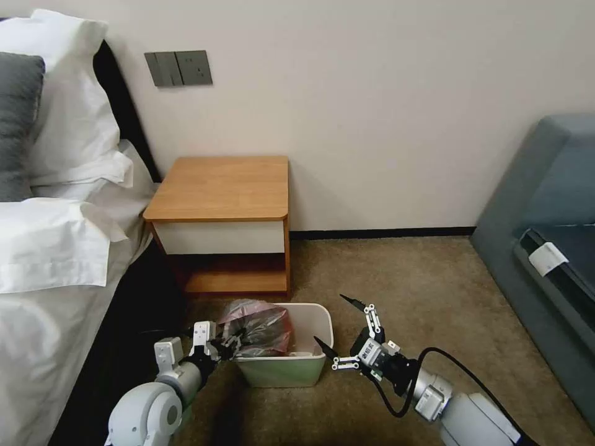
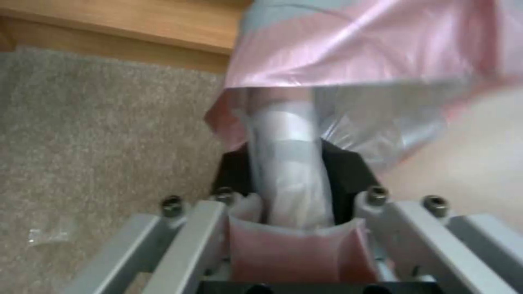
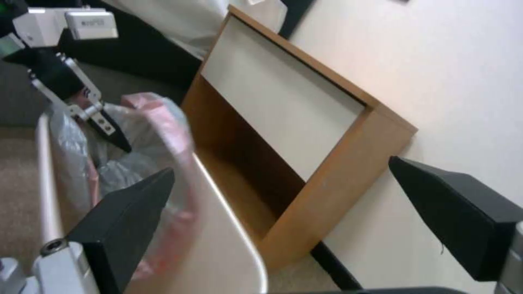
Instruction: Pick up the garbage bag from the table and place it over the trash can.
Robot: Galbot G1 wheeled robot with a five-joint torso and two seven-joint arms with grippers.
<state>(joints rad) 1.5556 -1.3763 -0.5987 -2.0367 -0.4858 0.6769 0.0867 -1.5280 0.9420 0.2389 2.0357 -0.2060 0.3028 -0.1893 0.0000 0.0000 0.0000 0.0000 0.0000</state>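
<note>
Carpet (image 1: 434,272), trash can (image 1: 291,371) by table (image 1: 223,186), L gripper (image 1: 226,348) pinching garbage bag (image 1: 260,331), R gripper (image 1: 338,331) spread

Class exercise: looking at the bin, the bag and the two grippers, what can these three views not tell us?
- Trash can floor: head view, hidden by the garbage bag and near wall.
- Left gripper fingertips: left wrist view, wrapped in bag plastic.
- Whether the pink rim band hooks the far rim: right wrist view, blurred, behind the open right gripper.

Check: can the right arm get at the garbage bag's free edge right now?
Probably yes. The right gripper hangs open just beside the trash can, with nothing between it and the garbage bag. The left gripper grips the bag's far side.
</note>
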